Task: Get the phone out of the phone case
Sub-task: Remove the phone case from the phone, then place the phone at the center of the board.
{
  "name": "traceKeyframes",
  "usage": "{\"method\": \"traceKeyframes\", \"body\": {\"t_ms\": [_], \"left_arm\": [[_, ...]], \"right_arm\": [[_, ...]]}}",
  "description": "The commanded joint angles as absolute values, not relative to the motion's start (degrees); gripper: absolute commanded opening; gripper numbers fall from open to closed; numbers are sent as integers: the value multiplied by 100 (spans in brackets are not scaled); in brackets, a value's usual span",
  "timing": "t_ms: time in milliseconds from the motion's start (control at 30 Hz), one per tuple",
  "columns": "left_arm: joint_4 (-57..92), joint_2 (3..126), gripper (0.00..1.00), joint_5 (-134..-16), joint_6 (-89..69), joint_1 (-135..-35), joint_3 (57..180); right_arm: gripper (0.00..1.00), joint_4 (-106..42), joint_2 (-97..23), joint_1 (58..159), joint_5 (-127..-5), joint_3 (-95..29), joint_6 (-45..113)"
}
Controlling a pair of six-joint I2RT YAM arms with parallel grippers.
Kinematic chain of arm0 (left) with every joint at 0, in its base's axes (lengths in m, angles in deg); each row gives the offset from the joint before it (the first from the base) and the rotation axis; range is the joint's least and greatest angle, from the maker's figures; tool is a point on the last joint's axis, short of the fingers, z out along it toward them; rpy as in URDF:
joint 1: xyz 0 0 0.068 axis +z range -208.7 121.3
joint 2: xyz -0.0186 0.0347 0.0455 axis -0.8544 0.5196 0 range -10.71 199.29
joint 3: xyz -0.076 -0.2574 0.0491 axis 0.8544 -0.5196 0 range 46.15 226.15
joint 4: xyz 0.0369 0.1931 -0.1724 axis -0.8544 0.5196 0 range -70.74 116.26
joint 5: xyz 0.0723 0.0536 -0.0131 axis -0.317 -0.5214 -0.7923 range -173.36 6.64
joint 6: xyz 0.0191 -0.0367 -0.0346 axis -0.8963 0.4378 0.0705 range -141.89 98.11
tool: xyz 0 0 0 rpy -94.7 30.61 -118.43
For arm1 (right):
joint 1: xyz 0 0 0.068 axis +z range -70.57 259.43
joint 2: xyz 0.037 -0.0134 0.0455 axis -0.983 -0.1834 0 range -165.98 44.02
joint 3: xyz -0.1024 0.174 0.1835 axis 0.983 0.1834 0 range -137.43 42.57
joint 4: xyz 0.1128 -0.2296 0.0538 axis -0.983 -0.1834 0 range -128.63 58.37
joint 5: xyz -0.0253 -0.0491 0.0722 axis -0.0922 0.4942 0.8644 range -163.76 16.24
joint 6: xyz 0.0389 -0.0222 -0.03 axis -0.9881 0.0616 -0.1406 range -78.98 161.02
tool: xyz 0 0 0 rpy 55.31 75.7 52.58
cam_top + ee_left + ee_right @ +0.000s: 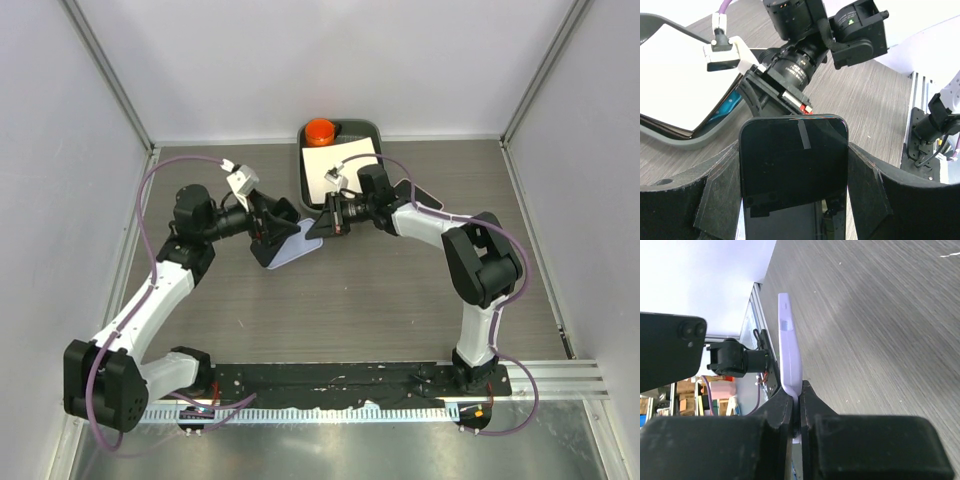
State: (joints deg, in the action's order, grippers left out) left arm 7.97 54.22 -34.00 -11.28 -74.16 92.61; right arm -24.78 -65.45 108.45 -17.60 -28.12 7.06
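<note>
Left tool (pixel 793 155): gripping the black phone (pixel 792 142) by its two long edges, its fingers (pixel 715 200) standing wide on either side of it
Phone: sitting out of the case, being held above the tabletop (pixel 380 290) with its dark screen facing the left wrist camera
Right tool (pixel 799 397): pinching tightly closed on one thin edge of the lavender phone case (pixel 789 350)
Phone case: showing edge-on in the right wrist view, sticking out beyond the fingertips and being held off the tabletop
Phone and case: meeting near the middle of the tabletop between the two tools; a gap is showing between them in the right wrist view, the phone's lens side facing that camera
Tray (pixel 375 130): sitting at the far edge, carrying a white sheet (pixel 335 165) and an orange round object (pixel 320 131)
</note>
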Motion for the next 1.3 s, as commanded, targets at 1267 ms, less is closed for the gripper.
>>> {"method": "traceKeyframes", "body": {"t_ms": [1267], "left_arm": [[1864, 7436, 0, -8205, -1363, -7030, 9809]], "right_arm": [[1, -3392, -5653, 10105, -2647, -3064, 1843]]}}
